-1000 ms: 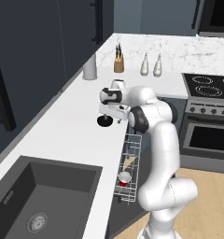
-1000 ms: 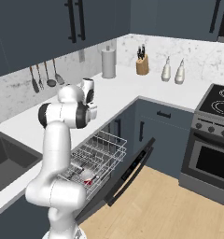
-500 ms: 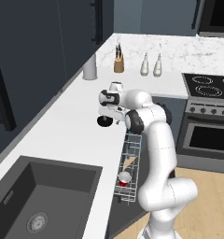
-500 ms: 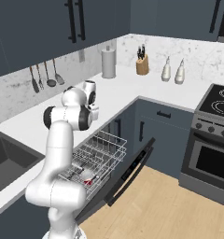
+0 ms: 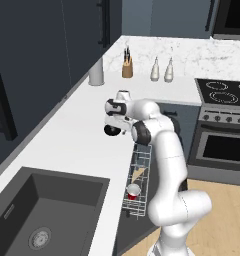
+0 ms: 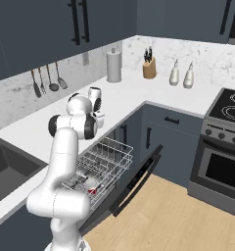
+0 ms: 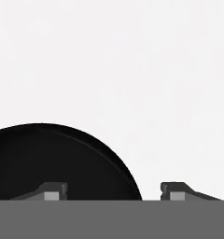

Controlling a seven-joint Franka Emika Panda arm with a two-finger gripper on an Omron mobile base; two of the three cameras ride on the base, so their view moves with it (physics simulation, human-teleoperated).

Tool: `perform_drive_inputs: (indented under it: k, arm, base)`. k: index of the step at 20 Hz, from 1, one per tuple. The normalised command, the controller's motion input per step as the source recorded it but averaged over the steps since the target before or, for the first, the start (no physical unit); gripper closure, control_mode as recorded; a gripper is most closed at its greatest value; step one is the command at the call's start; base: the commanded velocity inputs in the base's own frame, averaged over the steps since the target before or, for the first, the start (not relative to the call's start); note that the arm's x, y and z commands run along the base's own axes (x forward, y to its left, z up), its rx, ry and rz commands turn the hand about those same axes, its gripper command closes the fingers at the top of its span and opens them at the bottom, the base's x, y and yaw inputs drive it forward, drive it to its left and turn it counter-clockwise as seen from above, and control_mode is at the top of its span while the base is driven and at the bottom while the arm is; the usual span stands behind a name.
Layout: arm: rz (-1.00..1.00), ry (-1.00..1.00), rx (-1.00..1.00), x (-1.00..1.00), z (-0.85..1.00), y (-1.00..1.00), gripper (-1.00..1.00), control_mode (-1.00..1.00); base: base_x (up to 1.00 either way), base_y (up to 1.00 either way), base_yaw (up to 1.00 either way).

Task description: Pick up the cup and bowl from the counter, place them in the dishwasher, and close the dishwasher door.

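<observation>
Small shallow black bowl [image 7: 58, 161] on white counter [image 7: 132, 70], gripper [image 7: 115, 190] jaws apart straddling its rim

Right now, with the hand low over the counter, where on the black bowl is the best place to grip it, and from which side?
Grip the bowl by its rim, coming straight down. It is shallow, round and sits upright on the counter, so the thin wall suits one finger inside and one outside. The hand already straddles the rim that way, jaws apart.

Arm folded forward from base, elbow high, wrist bent down. Gripper [image 7: 114, 191] pointed straight down, low over surface. Fingertips [image 7: 52, 191] stood apart, nothing clamped between them.
</observation>
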Motion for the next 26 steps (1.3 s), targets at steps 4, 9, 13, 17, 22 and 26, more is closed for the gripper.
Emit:
perform_drive_inputs:
  k: [4,9,13,17,22,26]
  arm:
    - [0.0,-0.01,0.0,0.05,-0.03,0.0,1.0,-1.0]
    - [0.0,0.0,0.0,-0.05,0.0,-0.24,1.0,-1.0]
    - [0.0,-0.01,0.02,-0.4,0.0,-0.98,1.0,-1.0]
    - [0.09,-0.04,0.05,-0.65,0.0,-1.0,1.0,-1.0]
    - [0.22,-0.2,0.01,-0.8,-0.07,-1.0,1.0,-1.0]
    - [0.31,-0.23,0.0,-0.7,-0.17,-1.0,1.0,-1.0]
  base:
    - [0.0,0.0,0.0]
    - [0.0,0.0,0.0]
    - [0.0,0.0,0.0]
    - [0.0,0.0,0.0]
    - [0.0,0.0,0.0]
    - [0.0,0.0,0.0]
